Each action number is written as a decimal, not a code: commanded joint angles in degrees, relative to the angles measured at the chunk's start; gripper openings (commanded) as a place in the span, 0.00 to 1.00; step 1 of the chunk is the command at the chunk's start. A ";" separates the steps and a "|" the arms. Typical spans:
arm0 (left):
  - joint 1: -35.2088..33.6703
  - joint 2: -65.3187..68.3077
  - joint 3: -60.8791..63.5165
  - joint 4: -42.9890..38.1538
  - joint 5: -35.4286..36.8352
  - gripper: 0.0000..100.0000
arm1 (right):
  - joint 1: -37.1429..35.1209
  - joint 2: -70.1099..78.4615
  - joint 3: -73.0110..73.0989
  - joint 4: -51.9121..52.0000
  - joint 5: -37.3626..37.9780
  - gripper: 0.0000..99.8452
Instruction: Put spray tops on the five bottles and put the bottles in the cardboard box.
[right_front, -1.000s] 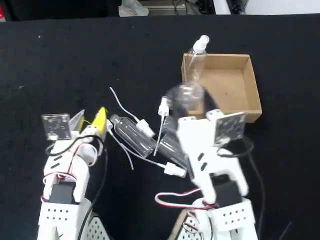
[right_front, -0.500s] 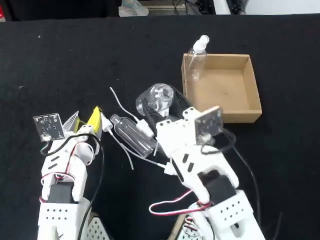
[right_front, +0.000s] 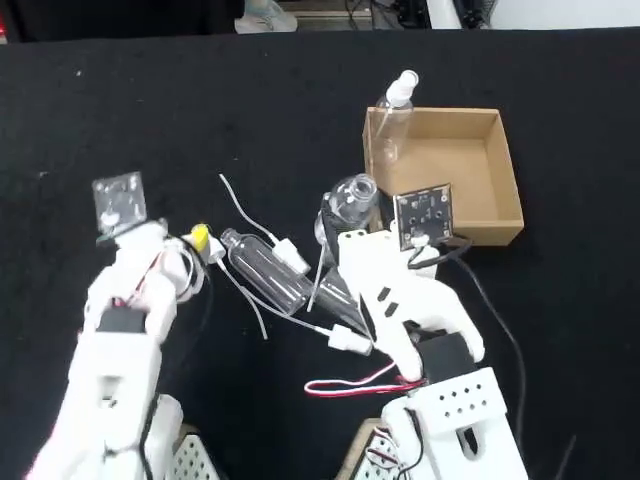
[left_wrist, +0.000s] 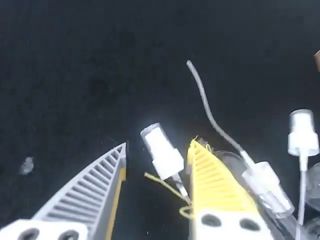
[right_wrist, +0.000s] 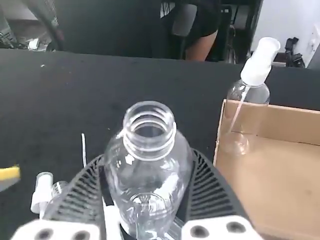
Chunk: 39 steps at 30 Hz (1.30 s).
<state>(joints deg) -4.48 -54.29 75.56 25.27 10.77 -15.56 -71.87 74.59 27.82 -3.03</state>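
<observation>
My right gripper (right_front: 343, 218) is shut on an open-necked clear bottle (right_front: 352, 194), held upright just left of the cardboard box (right_front: 507, 170). In the right wrist view that bottle (right_wrist: 148, 160) stands between the black fingers (right_wrist: 80, 192). A bottle with a spray top (right_front: 394, 112) stands in the box's far left corner. My left gripper (left_wrist: 159, 147) is open around a loose spray top (left_wrist: 162, 154) on the table. Two clear bottles (right_front: 264, 270) (right_front: 343, 291) lie between the arms.
Loose spray tops with long tubes lie about the lying bottles: one across a bottle (right_front: 290, 255), one near the right gripper (right_front: 327, 214), one at the front (right_front: 350, 340). The black table stretches free behind and to the far left.
The right arm swung the open bottle left, then brought it back upright beside the box. The left arm has tilted and lowered its gripper around the loose spray top.
</observation>
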 joint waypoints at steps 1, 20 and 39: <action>1.10 16.79 -11.74 -1.14 -0.26 0.20 | 0.88 -1.45 -1.27 0.18 -0.18 0.01; 1.36 40.26 -30.99 10.46 4.22 0.20 | 0.88 -1.45 -0.92 0.62 0.00 0.01; 1.10 48.79 -37.76 15.74 4.31 0.03 | 0.88 -1.45 -0.13 0.35 0.00 0.01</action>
<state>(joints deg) -3.69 -4.88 41.36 40.31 14.55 -15.56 -71.87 74.59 28.18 -3.03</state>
